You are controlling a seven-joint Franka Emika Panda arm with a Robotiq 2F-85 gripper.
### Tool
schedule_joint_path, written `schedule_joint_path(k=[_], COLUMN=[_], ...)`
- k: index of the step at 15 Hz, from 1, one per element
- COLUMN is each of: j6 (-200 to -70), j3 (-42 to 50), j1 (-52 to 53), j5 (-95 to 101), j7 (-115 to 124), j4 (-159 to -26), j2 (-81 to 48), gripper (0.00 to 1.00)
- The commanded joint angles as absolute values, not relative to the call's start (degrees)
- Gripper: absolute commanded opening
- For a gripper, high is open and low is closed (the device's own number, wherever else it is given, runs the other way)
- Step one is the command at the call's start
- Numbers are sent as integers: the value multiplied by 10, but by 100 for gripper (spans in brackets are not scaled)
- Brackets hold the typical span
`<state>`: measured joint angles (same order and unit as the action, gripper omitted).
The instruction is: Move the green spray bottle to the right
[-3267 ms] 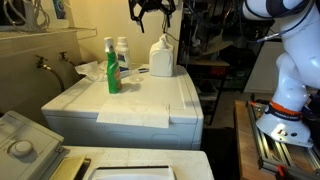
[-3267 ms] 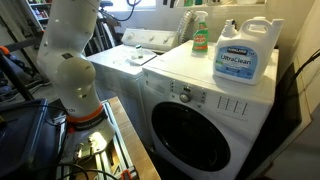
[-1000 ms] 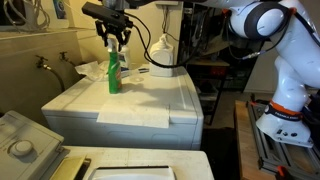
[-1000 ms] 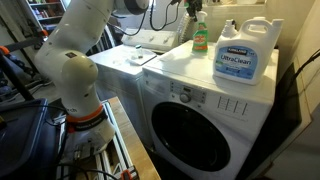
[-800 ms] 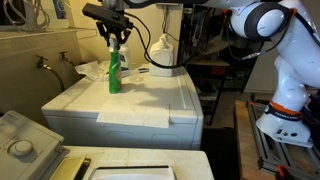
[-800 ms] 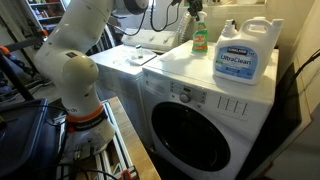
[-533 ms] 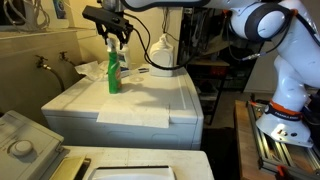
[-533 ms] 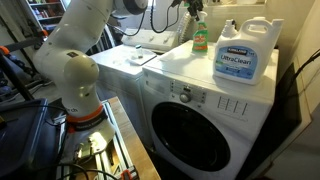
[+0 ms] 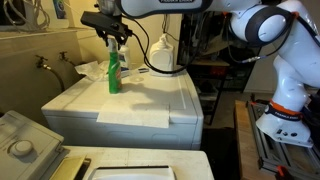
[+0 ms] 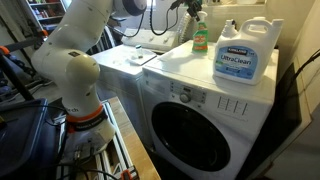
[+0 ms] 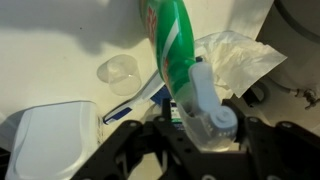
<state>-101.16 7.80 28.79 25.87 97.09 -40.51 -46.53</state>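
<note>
White counter [image 9: 150, 100] [image 10: 190, 65], the flat top of a front-loading machine, carries everything. Panda arm [image 9: 290, 60] [image 10: 75, 60] arches over it from its base on the wooden bench beside it. Wide white jug [image 9: 163, 58] [image 10: 244, 55] with a blue label stands upright at one back corner. The green spray bottle [image 9: 113, 72] [image 10: 200, 35] [image 11: 175, 50] stands upright on the counter toward the other back end, well apart from the jug, with a shorter white bottle [image 9: 122, 55] just beside it and crumpled clear plastic [image 9: 90, 70] [image 11: 235, 60] near its base. Tool [image 9: 116, 40] [image 10: 190, 8] [image 11: 200, 130] hangs directly over the bottle's top, pointing down. In the wrist view its fingers are spread, one on each side of the pale trigger head [image 11: 210, 110], with a gap showing only on the left side; nothing pinched. Whether either finger brushes the head, cannot tell.
</note>
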Motion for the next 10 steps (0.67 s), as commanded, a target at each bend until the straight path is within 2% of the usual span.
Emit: schedule_joint_path(k=[1, 2, 3, 4, 10], j6=[-988, -984, -975, -967, -941], j3=[106, 112, 116, 118, 78], j1=[302, 305, 308, 311, 301], j5=[295, 303, 309, 312, 267], j7=[980, 977, 975, 971, 870], j4=[-382, -381, -380, -379, -425], j2=[-486, -488, -489, -488, -398], gripper=[37, 29, 16, 13, 14])
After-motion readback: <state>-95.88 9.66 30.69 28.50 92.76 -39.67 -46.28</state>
